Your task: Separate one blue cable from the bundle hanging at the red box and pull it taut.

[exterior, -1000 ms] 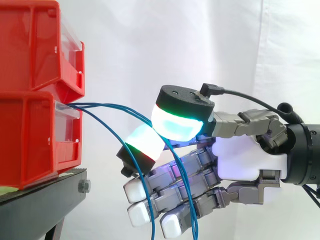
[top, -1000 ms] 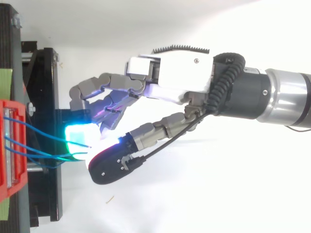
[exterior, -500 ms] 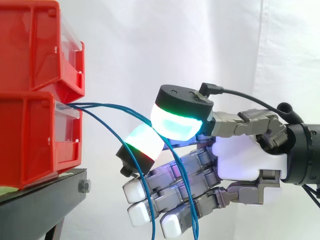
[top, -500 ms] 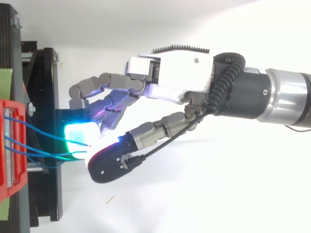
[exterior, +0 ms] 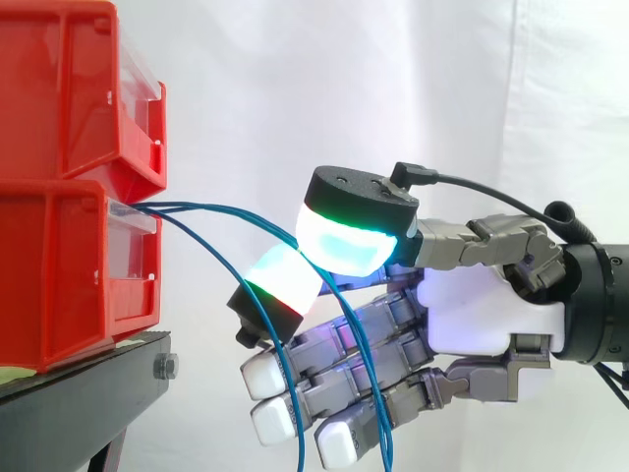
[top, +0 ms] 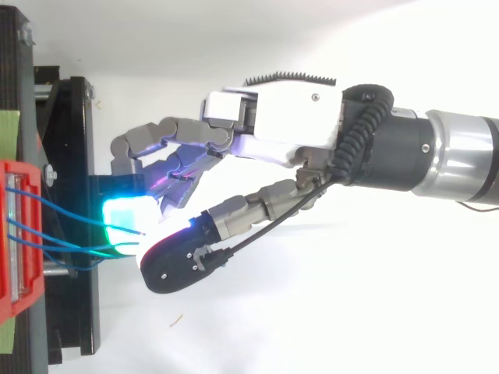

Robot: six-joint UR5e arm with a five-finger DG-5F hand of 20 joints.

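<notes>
Several thin blue cables [exterior: 218, 206] leave the front of the lower red bin [exterior: 59, 275] and arc right toward my hand [exterior: 482, 315]. The thumb's cyan-green pad [exterior: 344, 241] presses against a finger's white-and-red pad [exterior: 285, 280], and one blue cable is pinched where they meet. The other strands [exterior: 299, 423] sag down across the lower curled fingers. From above, the cables [top: 62, 209] run from the red bin [top: 19, 308] to the glowing pad [top: 125, 222], still slack and bowed. The hand [top: 273, 117] reaches in from the right.
A second red bin [exterior: 69, 88] is stacked on the lower one. Both stand on a black stand [exterior: 88, 393], whose frame [top: 74, 140] lies to the left of the fingertips. A white curtain hangs behind.
The thumb tip has edged very slightly toward the bins. The hand and cables otherwise hold the same pose.
</notes>
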